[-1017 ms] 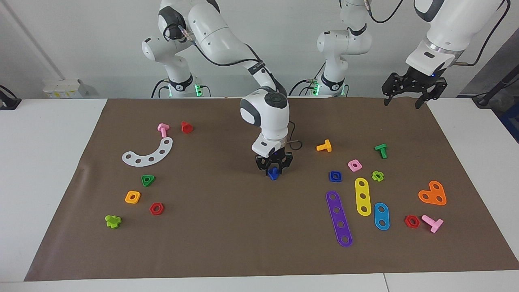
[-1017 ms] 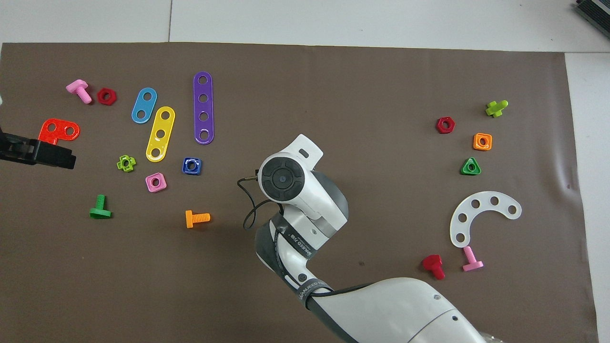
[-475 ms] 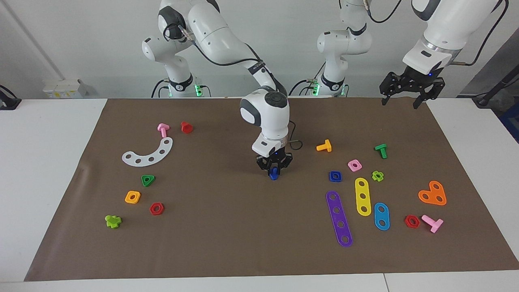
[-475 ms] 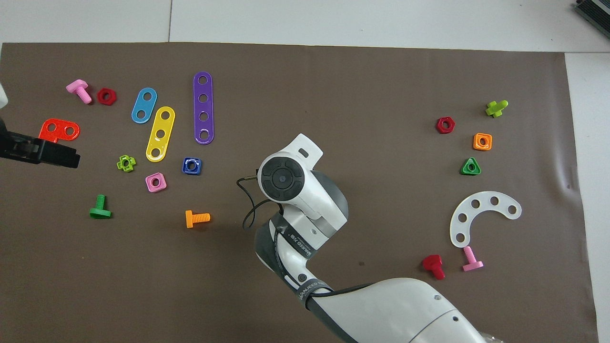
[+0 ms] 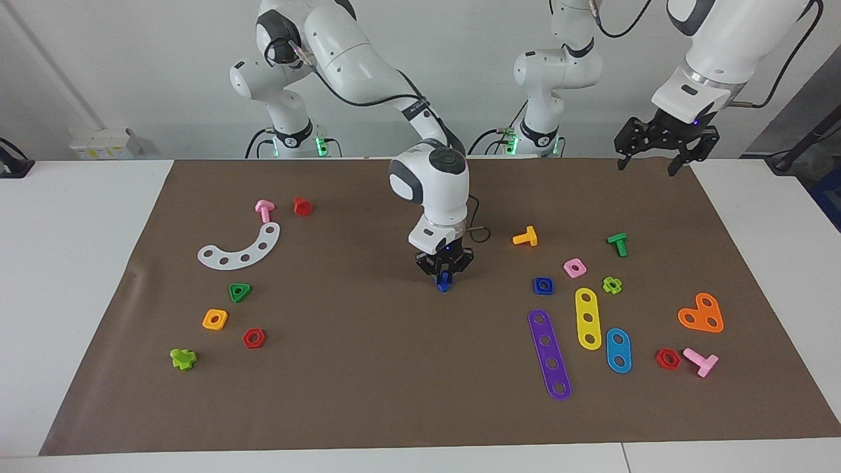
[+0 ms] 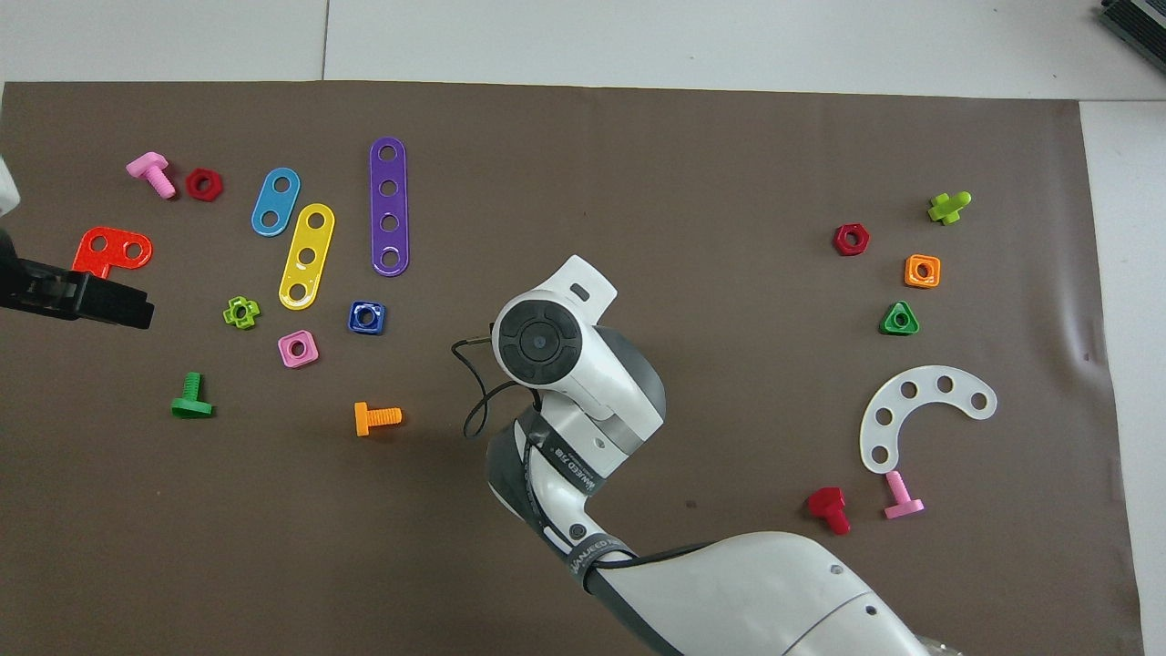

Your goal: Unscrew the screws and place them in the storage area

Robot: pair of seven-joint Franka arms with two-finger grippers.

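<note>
From my station I see a white counter (image 5: 79, 276) covered by a brown mat (image 5: 368, 368), with a plain pale wall rising at the robots' end. My right tool (image 5: 445, 274) points straight down over the middle of the mat and is clamped on the dark-blue bolt (image 5: 445, 282). The bolt hangs upright, its long axis vertical, its lower end at or just above the mat; I cannot tell which end is the head. In the overhead view the arm's wrist hides it. The dark-blue square nut (image 5: 543, 285) lies flat on the mat toward the left arm's end, hole facing up, just beside the pink square nut (image 5: 575, 267). My left tool (image 5: 665, 141) hangs high over the mat's corner, fingers spread and gripping nothing.
</note>
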